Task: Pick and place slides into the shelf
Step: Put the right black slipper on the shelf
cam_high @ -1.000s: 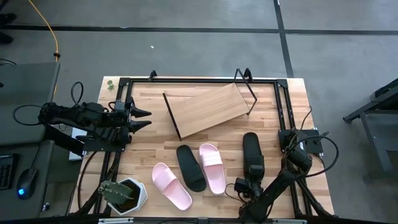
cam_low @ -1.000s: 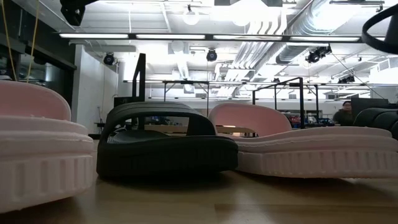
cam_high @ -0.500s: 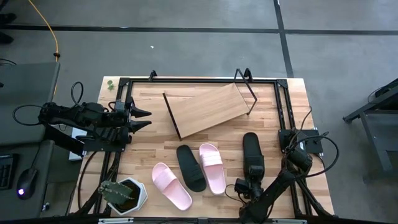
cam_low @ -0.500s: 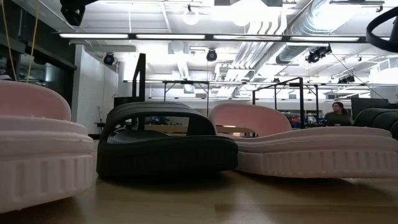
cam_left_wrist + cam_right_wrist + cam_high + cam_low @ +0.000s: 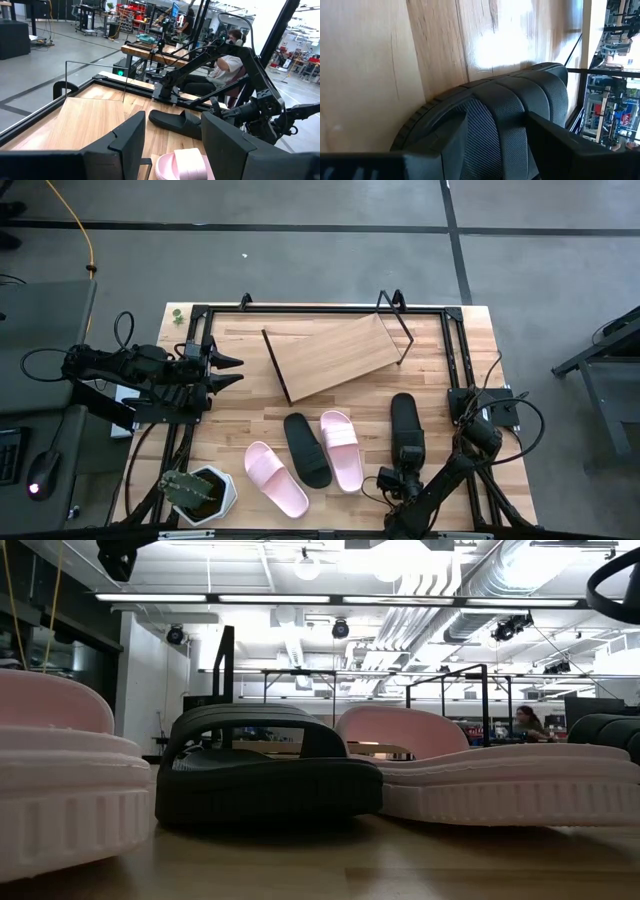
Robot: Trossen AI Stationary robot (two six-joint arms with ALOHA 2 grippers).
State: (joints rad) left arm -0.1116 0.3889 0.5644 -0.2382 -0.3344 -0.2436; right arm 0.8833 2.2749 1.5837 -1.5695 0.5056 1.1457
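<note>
Two black and two pale pink slides lie soles down on the wooden tabletop. One black slide (image 5: pixel 306 448) lies between the pink slides (image 5: pixel 341 448) (image 5: pixel 276 478). The other black slide (image 5: pixel 404 420) lies to the right. The shelf (image 5: pixel 335 355), a slanted light-wood board on a black wire frame, stands at the far middle and holds nothing. My right gripper (image 5: pixel 408 462) is open, low over the right black slide's near end; its fingers stand either side of the strap (image 5: pixel 497 125). My left gripper (image 5: pixel 236 371) is open and empty at the table's left edge. My right gripper's fingers (image 5: pixel 440 145) stand on either side of the right black slide's mesh strap (image 5: pixel 490 115), coming from the table's near side. I cannot tell whether they touch it. The slide lies flat on the table.
A white pot with a green plant (image 5: pixel 198 492) stands at the near left corner. A black frame (image 5: pixel 320 310) runs along the table's edges. Bare wood lies between the shelf and the slides. A person (image 5: pixel 227 65) sits beyond the table's right side.
Both arms and all the slides have kept still. A person far behind the table has moved leftward in the low view.
</note>
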